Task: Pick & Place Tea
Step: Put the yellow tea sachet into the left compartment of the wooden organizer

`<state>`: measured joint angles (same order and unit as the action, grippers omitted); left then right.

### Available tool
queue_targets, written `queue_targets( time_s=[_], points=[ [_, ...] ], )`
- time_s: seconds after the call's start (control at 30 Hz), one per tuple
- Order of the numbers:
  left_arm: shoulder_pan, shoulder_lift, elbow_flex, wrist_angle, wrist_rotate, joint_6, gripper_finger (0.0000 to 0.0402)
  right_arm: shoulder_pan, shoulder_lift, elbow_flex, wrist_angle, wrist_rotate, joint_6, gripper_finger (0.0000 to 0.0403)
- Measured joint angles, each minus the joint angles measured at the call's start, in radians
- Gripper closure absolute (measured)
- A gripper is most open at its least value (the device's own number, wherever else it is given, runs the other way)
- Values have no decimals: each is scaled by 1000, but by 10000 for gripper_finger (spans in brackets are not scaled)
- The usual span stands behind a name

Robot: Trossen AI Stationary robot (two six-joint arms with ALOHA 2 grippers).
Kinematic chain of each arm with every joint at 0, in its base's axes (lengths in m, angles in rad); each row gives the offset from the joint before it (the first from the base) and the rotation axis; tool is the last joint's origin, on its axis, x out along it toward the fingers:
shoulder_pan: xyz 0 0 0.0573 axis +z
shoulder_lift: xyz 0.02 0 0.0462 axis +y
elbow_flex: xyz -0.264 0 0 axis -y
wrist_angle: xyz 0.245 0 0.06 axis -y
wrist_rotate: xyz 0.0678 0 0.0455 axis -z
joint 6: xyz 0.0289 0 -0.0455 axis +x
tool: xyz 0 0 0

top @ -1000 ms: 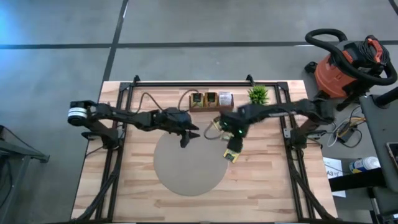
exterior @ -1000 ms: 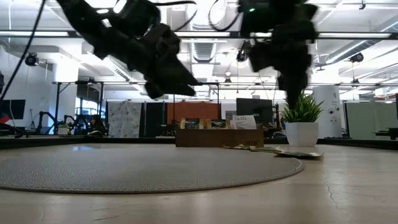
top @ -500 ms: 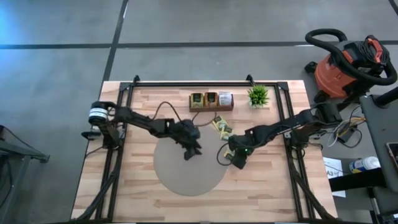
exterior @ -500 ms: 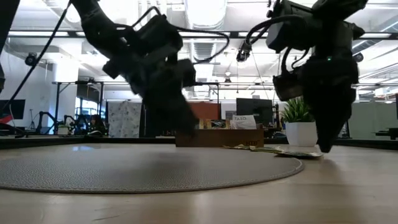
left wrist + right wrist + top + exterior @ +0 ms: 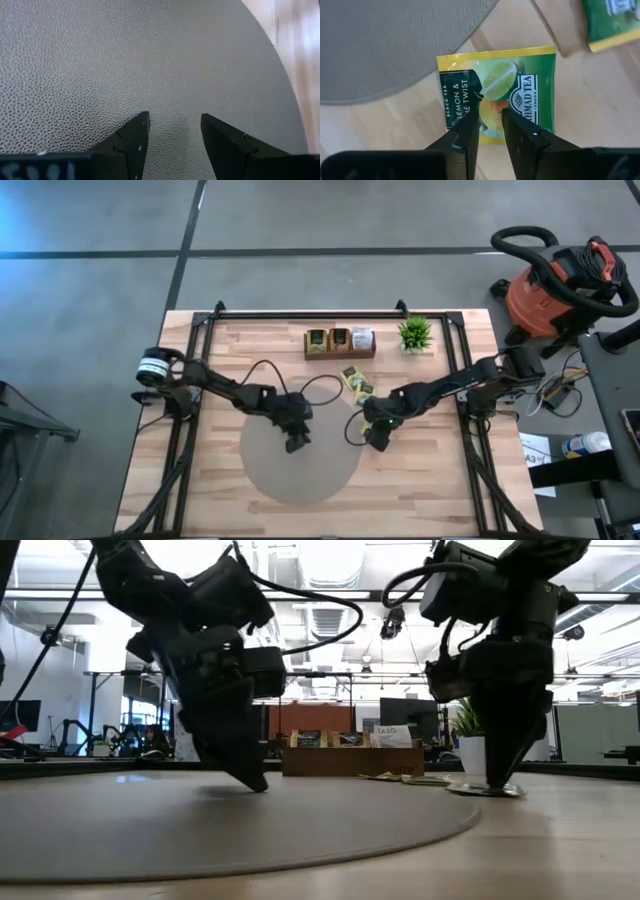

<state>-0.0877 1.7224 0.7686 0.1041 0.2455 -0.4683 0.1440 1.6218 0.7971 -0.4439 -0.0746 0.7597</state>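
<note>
Now I see both dark arms reaching down to the wooden desk (image 5: 420, 480). My right hand (image 5: 490, 131) is lowered over a yellow-and-green tea sachet (image 5: 530, 95) lying flat on the desk, just beside the edge of the round grey mat (image 5: 300, 470). Its fingers (image 5: 465, 132) stand a little apart, tips against the sachet's printed face, not clamped on it. More sachets (image 5: 356, 381) lie near the wooden tray (image 5: 340, 352) at the back. My left hand (image 5: 172, 137) is down over the mat, fingers apart, holding nothing. A small potted plant (image 5: 415, 333) sits beside the tray.
</note>
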Motion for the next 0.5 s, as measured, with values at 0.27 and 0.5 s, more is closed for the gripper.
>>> queue_targets(
  time_s=[0.27,0.5],
  points=[
    [-5,-96,-13,-148,-52,-13,219,0,37,-4,231,-3,28,313],
    [0,-151,-14,-155,-193,-13,219,-13,36,4,429,-2,61,322]
  ],
)
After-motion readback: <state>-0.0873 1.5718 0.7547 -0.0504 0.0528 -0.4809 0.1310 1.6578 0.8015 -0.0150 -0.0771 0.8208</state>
